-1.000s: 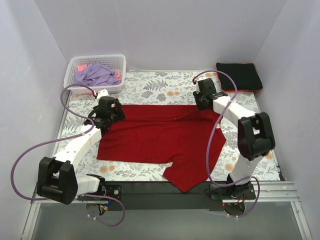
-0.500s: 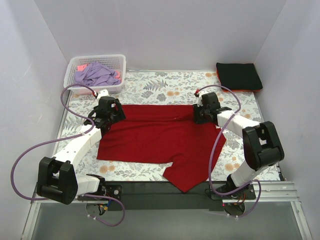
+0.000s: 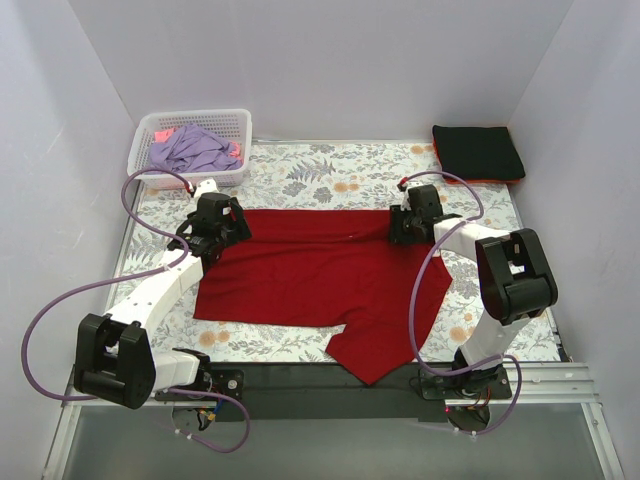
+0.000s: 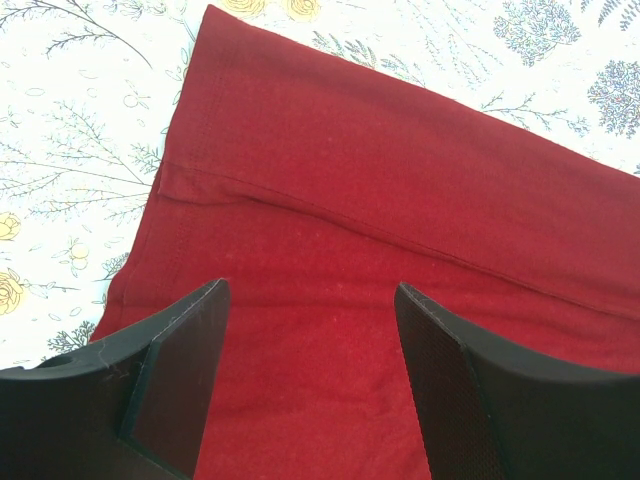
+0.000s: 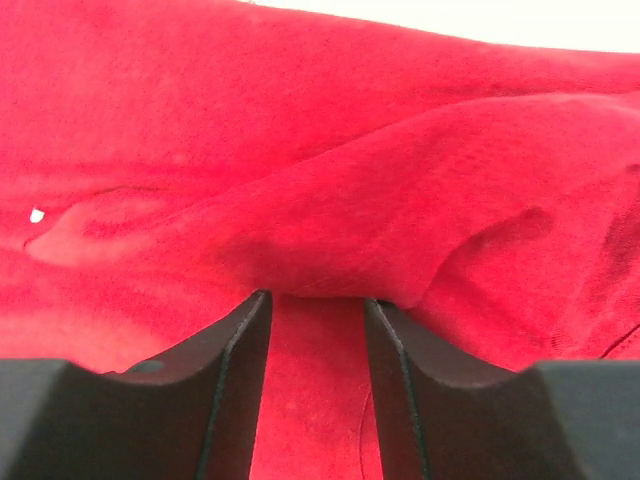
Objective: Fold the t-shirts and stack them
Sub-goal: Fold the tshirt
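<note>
Deep-red t-shirt (image 3: 320,265) is spread flat mid-table on the floral table cloth (image 3: 330,175). Left gripper (image 4: 308,290) is held wide apart over the shirt's far-left corner, nothing gripped. Right gripper (image 5: 318,298) is narrowed at a raised fold; whether the fold is pinched cannot be told. Far left, lavender tee (image 3: 190,150) and pink tee (image 3: 163,134) are heaped in the white lattice basket (image 3: 240,120). Far right, a folded black tee (image 3: 478,152) is laid. White walls (image 3: 320,60) enclose.

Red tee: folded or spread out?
Spread. The red tee lies flat across the floral cloth, sleeve out at the near edge; only the far side is folded over.
</note>
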Available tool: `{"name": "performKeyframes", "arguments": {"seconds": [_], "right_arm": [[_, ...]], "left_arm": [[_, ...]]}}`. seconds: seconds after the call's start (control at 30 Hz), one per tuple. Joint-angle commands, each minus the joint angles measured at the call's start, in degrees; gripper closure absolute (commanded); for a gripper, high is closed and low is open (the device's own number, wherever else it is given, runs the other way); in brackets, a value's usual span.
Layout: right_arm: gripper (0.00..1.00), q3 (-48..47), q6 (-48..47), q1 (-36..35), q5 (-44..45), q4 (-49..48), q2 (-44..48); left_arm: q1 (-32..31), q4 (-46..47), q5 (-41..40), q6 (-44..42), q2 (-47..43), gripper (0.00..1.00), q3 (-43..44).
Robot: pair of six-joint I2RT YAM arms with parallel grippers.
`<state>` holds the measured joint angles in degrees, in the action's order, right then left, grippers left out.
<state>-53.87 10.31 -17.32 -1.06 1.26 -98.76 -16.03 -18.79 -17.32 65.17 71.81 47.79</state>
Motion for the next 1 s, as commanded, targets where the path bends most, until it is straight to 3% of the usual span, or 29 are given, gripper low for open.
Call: {"name": "performKeyframes", "arguments": {"seconds": [0.0, 0.5, 0.97], "right_arm": [[0.50, -2.9, 2.2, 0.5, 0.1, -3.3, -0.9], [0.52, -4.6, 4.7, 1.5, -4.9, -6.2, -2.7], [0.85, -1.6, 6.7, 2.2, -7.2, -7.2, 1.0]], "left_arm": [[-0.1, 0.8, -0.3, -0.8, -0.3, 0.34, 0.5], [-0.1, 0.7, -0.3, -0.9, 0.1, 0.34, 0.5], [-0.1, 0.6, -0.2, -1.0, -0.1, 0.34, 0.5]]}}
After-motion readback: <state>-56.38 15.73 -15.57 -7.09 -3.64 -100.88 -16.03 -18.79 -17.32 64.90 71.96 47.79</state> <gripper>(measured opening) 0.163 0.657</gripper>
